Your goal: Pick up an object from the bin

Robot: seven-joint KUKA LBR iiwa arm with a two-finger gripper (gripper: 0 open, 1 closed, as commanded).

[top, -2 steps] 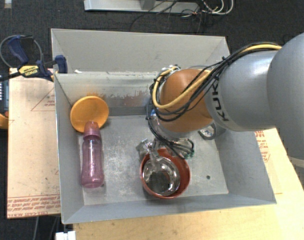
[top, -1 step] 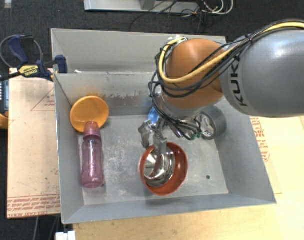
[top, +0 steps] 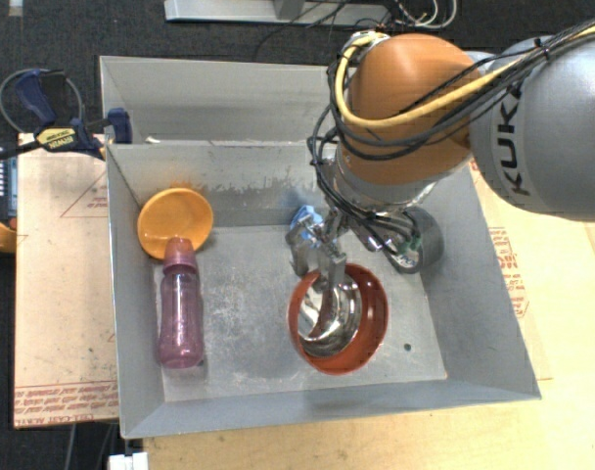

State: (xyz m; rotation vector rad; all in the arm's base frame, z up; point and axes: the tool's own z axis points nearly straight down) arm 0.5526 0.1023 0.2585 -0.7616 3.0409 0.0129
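The gripper [top: 327, 297] hangs low over a round red-brown bowl [top: 376, 311] with a shiny metal inside, its tip down within the bowl's rim, on the left half of it. Against the bright metal lining, whether the gripper is open or closed cannot be told, and nothing can be made out clamped in it. The bowl sits on the floor of the grey bin [top: 249, 292], a little right of centre and in the lower middle of the frame.

Just up and left of the gripper lies a small pale blue thing [top: 301, 219] whose kind is unclear. To the right, near the bowl's upper edge, a round grey thing [top: 422, 243] with a spot of green is partly hidden under the wrist.

Above, the orange cover [top: 405, 76] and yellow and black cables wrap the wrist, and the grey arm [top: 552, 125] runs off the right of the frame.

Well apart, at the left of the bin, a pink baby bottle [top: 179, 311] lies lengthwise, its cap touching an orange round dish [top: 175, 218] above it.
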